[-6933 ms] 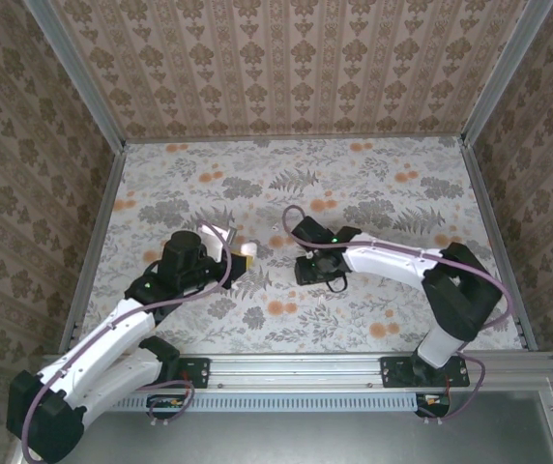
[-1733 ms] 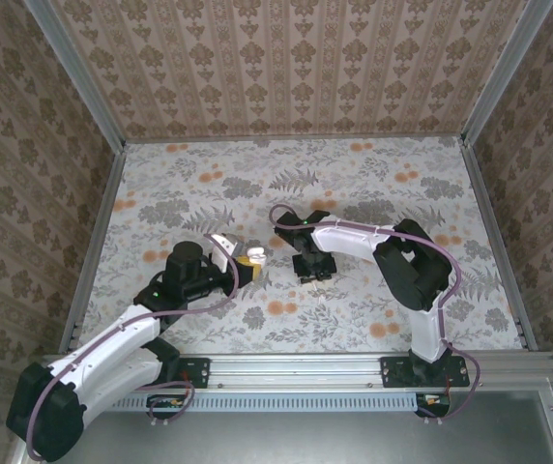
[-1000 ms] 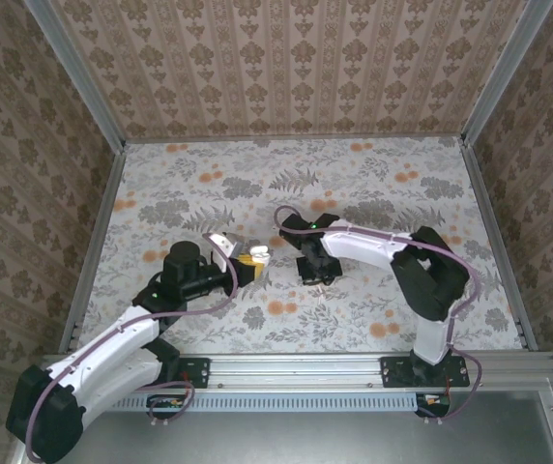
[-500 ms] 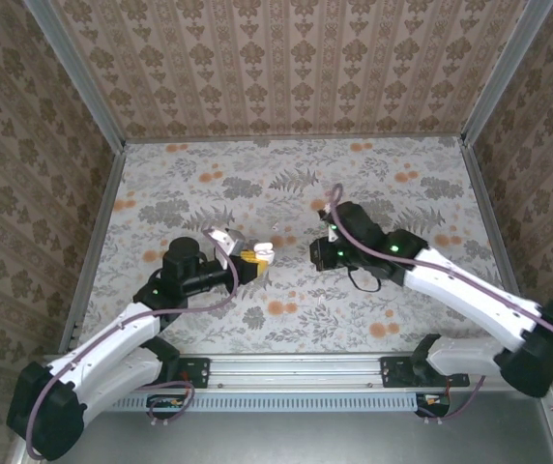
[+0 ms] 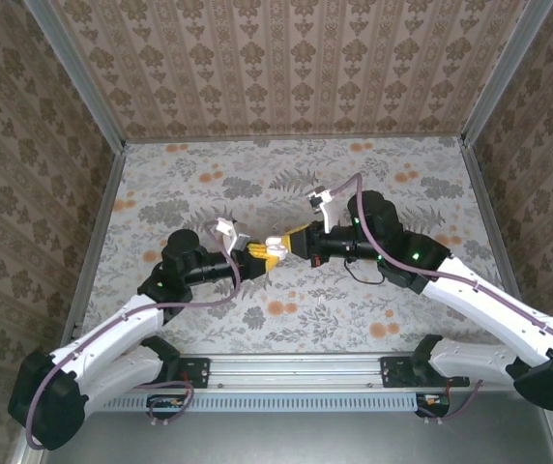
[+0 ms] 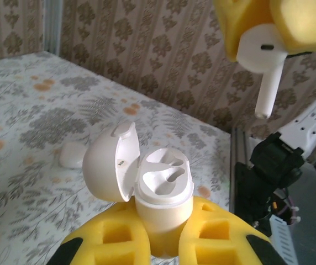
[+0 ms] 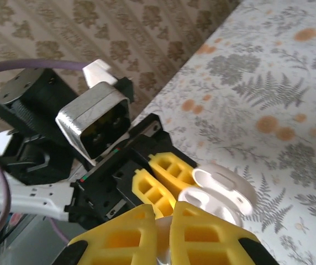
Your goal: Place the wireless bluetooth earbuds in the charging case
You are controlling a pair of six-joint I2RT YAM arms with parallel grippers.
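Note:
My left gripper (image 5: 260, 253) is shut on the white charging case (image 6: 162, 190), held upright above the table. Its lid (image 6: 107, 167) hangs open to the left and both sockets are empty. My right gripper (image 5: 296, 244) faces it closely, shut on one white earbud (image 6: 262, 63) whose stem points down, above and to the right of the case. In the right wrist view a sliver of the earbud (image 7: 163, 238) shows between the yellow fingers (image 7: 219, 237), just short of the open case (image 7: 213, 200). Another small white piece (image 6: 69, 155) lies on the table behind the lid.
The table (image 5: 392, 193) wears a floral cloth and is fenced by patterned walls and aluminium rails (image 5: 354, 368). The left arm's wrist camera housing (image 7: 94, 118) sits right behind the case. Both arms meet near the table's middle.
The right arm has lifted off the table and swung left, bringing its fingers up to the case. The left gripper has raised and turned the case toward it.

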